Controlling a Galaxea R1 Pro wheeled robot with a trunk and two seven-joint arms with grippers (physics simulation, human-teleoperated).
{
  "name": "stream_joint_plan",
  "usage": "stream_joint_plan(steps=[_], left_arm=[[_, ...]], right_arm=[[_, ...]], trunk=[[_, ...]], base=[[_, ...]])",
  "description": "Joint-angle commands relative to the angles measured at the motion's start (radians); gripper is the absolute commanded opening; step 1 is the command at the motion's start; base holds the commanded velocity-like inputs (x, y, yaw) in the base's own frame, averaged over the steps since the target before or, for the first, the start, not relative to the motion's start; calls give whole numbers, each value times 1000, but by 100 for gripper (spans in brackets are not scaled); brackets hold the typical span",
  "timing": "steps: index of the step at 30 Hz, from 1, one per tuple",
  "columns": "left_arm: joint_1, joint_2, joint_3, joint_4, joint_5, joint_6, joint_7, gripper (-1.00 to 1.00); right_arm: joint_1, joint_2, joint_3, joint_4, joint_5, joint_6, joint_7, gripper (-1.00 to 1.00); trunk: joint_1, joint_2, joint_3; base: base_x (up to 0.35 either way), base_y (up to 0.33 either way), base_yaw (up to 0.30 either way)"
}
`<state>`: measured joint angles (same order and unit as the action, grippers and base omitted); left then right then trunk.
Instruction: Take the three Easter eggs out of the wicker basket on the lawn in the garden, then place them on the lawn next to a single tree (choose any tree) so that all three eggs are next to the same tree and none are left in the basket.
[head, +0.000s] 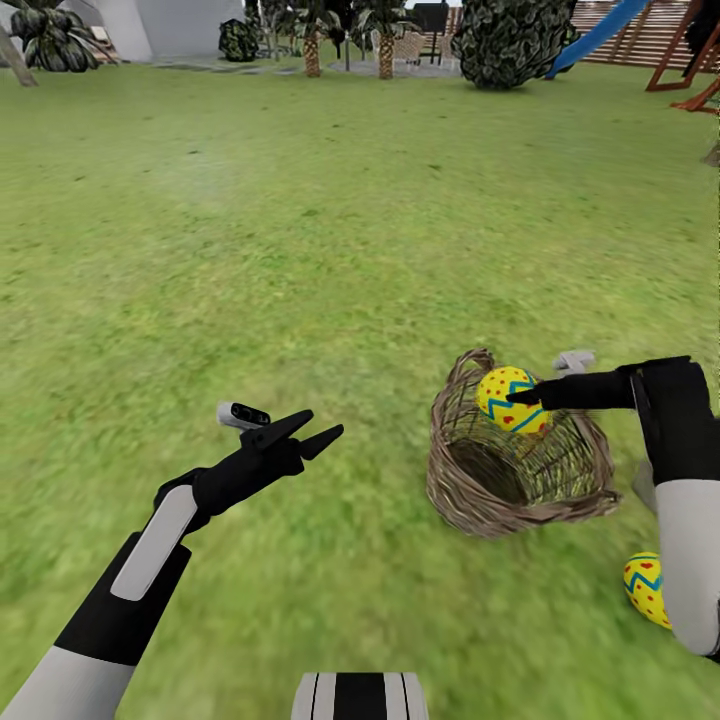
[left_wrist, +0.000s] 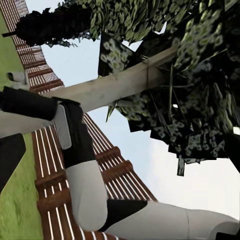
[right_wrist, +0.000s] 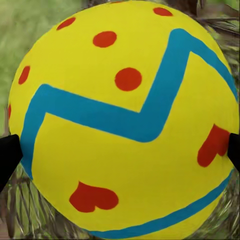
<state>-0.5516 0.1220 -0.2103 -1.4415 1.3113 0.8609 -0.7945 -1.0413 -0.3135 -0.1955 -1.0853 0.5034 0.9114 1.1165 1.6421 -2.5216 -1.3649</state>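
Note:
The wicker basket (head: 480, 505) stands on the lawn (head: 300, 250) at the lower right of the head view. Just above its far rim, my right gripper (head: 520, 397) is shut on a yellow Easter egg (head: 498, 384) with a blue zigzag and red dots. In the right wrist view that egg (right_wrist: 125, 115) sits between the dark fingertips (right_wrist: 7, 155). A second egg (head: 643, 587) lies on the grass right of the basket, partly hidden by my right arm. My left gripper (head: 322, 425) hangs open over bare grass to the basket's left.
A pale-trunked tree (left_wrist: 115, 87) with speckled foliage and the slat fence (left_wrist: 55, 190) appear in the left wrist view. Far across the lawn are palms (head: 385, 40), a dark bush (head: 510, 40), a blue slide (head: 600, 35) and a white wall (head: 160, 25).

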Motion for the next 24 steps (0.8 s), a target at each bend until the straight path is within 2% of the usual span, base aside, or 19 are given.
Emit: stream_joint_plan(steps=[1, 3, 5, 8, 10, 11, 12, 15, 20, 24], left_arm=[[-1, 1, -1, 1, 4, 4, 0, 100], [-1, 1, -1, 2, 3, 3, 1, 100], [-1, 1, 0, 3, -3, 2, 2, 100], [-1, 6, 1, 2, -7, 0, 7, 100], [-1, 26, 6, 2, -7, -4, 7, 100], [-1, 31, 9, 2, -6, -5, 5, 100], [-1, 32, 19, 2, -6, -6, 5, 100], [-1, 33, 27, 3, -7, -6, 5, 100], [-1, 33, 30, 3, -6, -5, 5, 100], [-1, 33, 33, 3, -6, -5, 5, 100]], right_arm=[[9, 0, -3, -29, 11, 35, 34, -100], [34, -8, -8, -117, 9, 75, 64, -100], [66, -11, -48, -199, 8, 86, 90, -100], [128, -12, -161, -268, 8, 90, 157, -100], [176, -9, -317, -302, 8, 89, 235, -100], [185, -10, -367, -332, 9, 89, 285, -100], [189, -11, -389, -344, 10, 89, 331, -100], [208, -7, -402, -353, 12, 89, 367, -100], [216, -1, -401, -354, 13, 89, 371, -100], [216, 1, -401, -351, 14, 89, 370, -100]], trunk=[[-1, 0, 3], [-1, 1, 11], [-2, 1, 19], [-4, 2, 30], [-4, 2, 30], [-4, 2, 30], [-4, 2, 30], [-4, 2, 30], [-4, 2, 32], [-4, 2, 34]], base=[[0, 0, 0], [0, 0, 0], [0, 0, 0], [0, 0, 0], [0, 0, 0], [0, 0, 0], [0, 0, 0], [0, 0, -99], [0, 13, -277], [0, 236, -292]])
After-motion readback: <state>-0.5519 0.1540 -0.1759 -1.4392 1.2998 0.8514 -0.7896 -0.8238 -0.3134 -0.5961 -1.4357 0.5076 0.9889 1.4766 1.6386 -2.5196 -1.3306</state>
